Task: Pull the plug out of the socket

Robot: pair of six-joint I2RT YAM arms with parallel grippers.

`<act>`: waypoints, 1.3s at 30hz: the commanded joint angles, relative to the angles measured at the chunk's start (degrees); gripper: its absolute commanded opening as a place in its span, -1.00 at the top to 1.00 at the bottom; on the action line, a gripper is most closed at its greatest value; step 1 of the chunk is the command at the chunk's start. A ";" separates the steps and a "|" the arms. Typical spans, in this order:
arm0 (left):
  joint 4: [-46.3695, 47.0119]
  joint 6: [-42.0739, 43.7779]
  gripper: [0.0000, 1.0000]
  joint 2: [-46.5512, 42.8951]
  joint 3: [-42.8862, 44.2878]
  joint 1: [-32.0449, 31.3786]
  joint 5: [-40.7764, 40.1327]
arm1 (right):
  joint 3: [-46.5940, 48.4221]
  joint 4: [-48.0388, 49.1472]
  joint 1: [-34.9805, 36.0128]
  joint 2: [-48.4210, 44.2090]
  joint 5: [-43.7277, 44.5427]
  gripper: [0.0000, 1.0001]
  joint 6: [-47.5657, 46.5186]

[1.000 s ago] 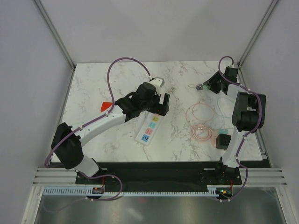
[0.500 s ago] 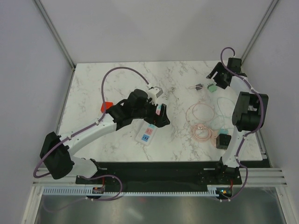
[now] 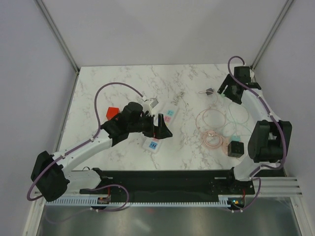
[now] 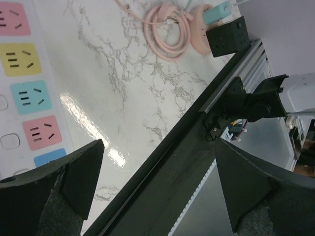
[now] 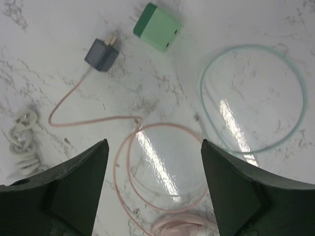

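Mid-table, long white plastic power strip; left gripper retreated toward 7 o'clock, right gripper over loose small grey plug at 1 o'clock, both spread empty: unplugging looks done.

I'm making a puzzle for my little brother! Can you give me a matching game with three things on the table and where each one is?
Things:
1. long white plastic power strip
2. green square plastic plug
3. black plastic cube adapter

Places:
A. near the table's front edge, beside the coiled pink cable
B. middle of the table, partly under the left end effector
C. next to the small grey plug on a thin pink cord

Pairs: 1-B, 2-C, 3-A
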 commanded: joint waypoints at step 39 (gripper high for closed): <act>17.74 -13.80 -0.88 2.53 -9.52 1.56 22.49 | -28.04 -29.54 5.58 -39.83 22.37 -0.78 19.06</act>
